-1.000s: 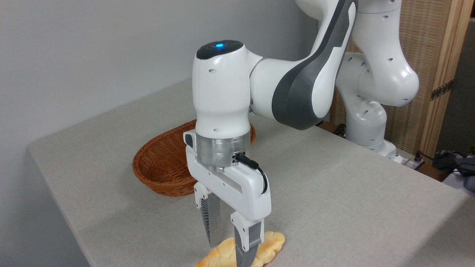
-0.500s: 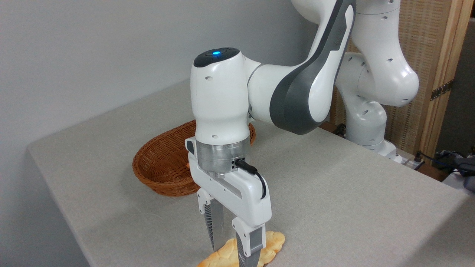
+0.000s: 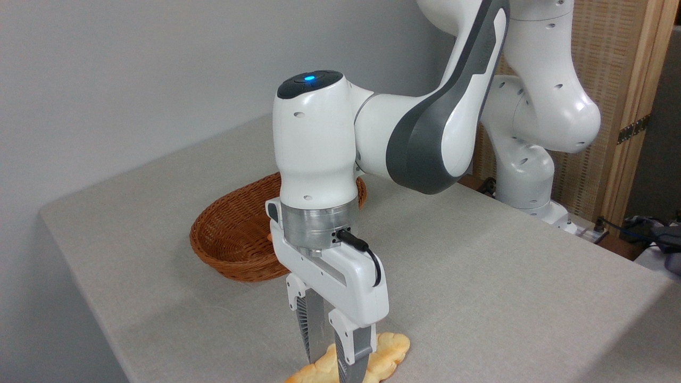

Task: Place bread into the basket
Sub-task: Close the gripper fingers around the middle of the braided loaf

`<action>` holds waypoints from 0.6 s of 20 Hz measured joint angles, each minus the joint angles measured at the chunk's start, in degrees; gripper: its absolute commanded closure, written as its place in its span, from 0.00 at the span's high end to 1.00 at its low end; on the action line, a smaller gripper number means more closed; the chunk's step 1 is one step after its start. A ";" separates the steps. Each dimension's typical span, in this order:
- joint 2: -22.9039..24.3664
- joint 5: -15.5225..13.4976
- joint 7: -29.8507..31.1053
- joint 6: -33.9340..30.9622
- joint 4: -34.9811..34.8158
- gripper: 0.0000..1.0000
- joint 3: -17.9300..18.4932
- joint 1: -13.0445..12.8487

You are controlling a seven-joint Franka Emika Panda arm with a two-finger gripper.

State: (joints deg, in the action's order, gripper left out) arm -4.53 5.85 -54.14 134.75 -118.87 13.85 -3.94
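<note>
Jaws of gripper point(image 3: 332, 357) closing around bread point(image 3: 385, 352) on bench point(image 3: 479, 276), bottom centre; basket point(image 3: 234, 239) behind, apart.

Single fixed camera, raised, close beside the table point(image 3: 479, 276), looking down across it toward the wall.

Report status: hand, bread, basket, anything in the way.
Hand down over the bread, fingers straddling it, grip unconfirmed. Bread flat on the table. Basket behind the hand. Path clear.
</note>
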 measured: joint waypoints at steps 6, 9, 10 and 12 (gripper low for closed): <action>-0.01 0.00 0.00 0.00 -0.07 0.30 0.00 -0.08; -0.01 0.00 0.00 0.00 -0.07 0.24 0.00 -0.08; -0.01 0.00 0.00 0.00 -0.07 0.24 0.00 -0.08; -0.01 0.00 0.00 0.00 -0.08 0.24 0.00 -0.08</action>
State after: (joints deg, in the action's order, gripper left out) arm -4.54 5.85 -54.14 134.75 -118.95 13.85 -4.01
